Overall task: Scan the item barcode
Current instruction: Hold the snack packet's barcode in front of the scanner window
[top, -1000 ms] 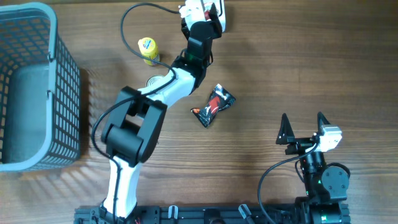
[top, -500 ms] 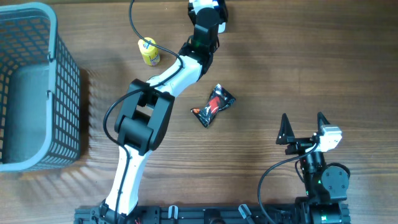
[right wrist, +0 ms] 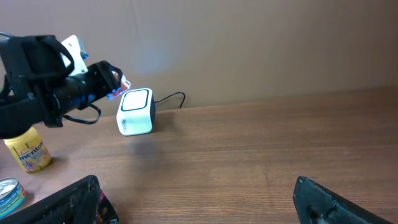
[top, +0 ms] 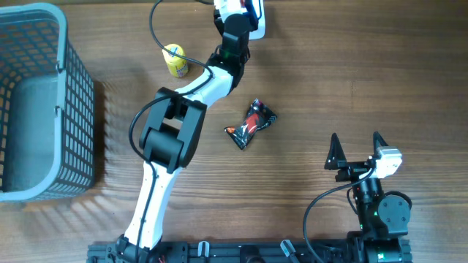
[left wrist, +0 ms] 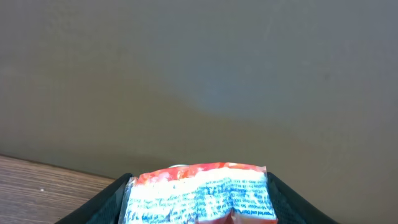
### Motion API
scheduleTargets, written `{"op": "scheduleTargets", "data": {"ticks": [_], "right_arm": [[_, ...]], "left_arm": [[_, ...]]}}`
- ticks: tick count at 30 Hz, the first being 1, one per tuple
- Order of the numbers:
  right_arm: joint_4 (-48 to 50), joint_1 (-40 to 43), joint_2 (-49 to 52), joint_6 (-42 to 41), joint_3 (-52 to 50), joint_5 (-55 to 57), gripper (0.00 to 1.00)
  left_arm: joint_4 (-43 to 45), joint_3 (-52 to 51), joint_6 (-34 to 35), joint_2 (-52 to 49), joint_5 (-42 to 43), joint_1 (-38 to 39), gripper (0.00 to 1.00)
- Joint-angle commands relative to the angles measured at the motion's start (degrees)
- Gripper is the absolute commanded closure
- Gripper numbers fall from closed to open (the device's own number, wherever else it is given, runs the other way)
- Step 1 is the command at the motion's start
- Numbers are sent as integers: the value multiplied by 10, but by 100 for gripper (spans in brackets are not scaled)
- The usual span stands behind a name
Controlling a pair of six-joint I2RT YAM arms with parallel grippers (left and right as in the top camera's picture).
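The left gripper (right wrist: 111,79) is up at the top centre of the overhead frame, its arm stretched the length of the table (top: 329,73), and its jaws are clamped on a small packet (left wrist: 199,190). In the left wrist view that packet fills the lower middle of the frame, red along its top edge and white with blue print below, pinched between the two dark fingers (left wrist: 102,205), with a plain wall (left wrist: 199,62) beyond. From the right wrist view the packet shows as a spot of red and blue at the gripper's tip, just beside the top of the white cube scanner (right wrist: 135,111); whether the two touch cannot be told. A dark cable (right wrist: 168,98) trails from the scanner's right side. The right gripper (top: 356,150) sits at the lower right of the overhead frame with its jaws spread wide and nothing between them. A black and red snack packet (top: 250,124) lies in the middle of the table, well apart from both grippers. A yellow can (top: 174,60) stands left of the outstretched arm, a flat tin (right wrist: 9,193) shows at the lower left edge of the right wrist view, and a grey basket (top: 80,109) fills the overhead frame's left side.
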State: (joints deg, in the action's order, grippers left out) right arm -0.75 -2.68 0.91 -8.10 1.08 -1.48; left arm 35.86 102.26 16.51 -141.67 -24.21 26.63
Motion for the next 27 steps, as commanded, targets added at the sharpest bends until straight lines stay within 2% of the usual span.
{"op": "scheduleTargets", "data": {"ticks": [1, 27], "right_arm": [[3, -1, -1, 2, -5, -8, 0], [3, -1, -1, 2, -5, -8, 0]], "left_arm": [[4, 20, -11, -23, -1, 3, 41], [2, 44, -11, -59, 13, 4, 41]]}}
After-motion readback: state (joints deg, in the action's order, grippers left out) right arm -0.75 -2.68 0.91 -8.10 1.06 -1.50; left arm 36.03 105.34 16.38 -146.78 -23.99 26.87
